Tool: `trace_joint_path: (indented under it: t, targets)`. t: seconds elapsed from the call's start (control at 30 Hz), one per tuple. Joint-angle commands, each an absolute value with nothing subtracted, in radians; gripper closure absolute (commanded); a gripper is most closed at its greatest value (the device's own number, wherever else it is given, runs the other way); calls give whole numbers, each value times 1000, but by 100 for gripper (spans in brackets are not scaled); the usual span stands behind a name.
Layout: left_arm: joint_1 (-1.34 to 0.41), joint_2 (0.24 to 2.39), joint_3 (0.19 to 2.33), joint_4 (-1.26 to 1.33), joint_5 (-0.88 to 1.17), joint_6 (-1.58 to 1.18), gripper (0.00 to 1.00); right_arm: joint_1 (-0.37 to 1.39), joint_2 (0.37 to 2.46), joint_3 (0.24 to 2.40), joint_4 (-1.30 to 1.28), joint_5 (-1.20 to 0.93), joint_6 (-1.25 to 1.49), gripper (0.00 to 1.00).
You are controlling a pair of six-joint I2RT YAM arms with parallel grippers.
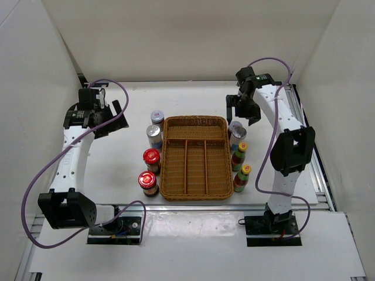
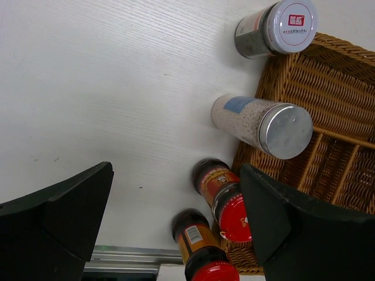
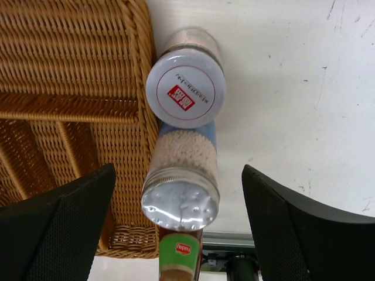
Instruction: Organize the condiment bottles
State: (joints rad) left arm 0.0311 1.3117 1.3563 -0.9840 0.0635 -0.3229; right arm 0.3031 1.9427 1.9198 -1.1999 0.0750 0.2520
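The condiment bottles stand on either side of a brown wicker tray point(image 1: 196, 158). On its left are a white-lidded jar, a silver-lidded jar point(image 1: 157, 117) point(image 1: 154, 136) and two red-lidded jars point(image 1: 152, 159) point(image 1: 147, 182). On its right are a silver-lidded jar point(image 1: 237, 132) and two yellow-capped sauce bottles point(image 1: 239, 155) point(image 1: 242, 177). My right gripper point(image 3: 179, 175) is open above a white-lidded jar point(image 3: 186, 88) and a silver-lidded jar of white grains point(image 3: 181, 175), its fingers apart from both. My left gripper point(image 2: 176, 193) is open over bare table, left of the red-lidded jars point(image 2: 225, 199).
The tray point(image 2: 328, 146) has a long compartment at the back and three narrow ones in front, all without bottles. White walls enclose the table at the left, back and right. A metal rail point(image 1: 176, 205) runs along the near edge.
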Motion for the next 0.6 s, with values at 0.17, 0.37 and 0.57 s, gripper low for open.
trace_joint_path:
  t: [0.17, 0.37, 0.57]
  targets:
    - [34, 1279, 1333, -977, 74, -322, 0, 295, 2032, 1947, -1175, 49, 244, 9]
    - [34, 1270, 1324, -968, 86, -313, 0, 295, 2051, 1937, -1166, 61, 244, 9]
    - [34, 1289, 1324, -968, 104, -313, 0, 295, 2082, 1919, -1155, 83, 244, 11]
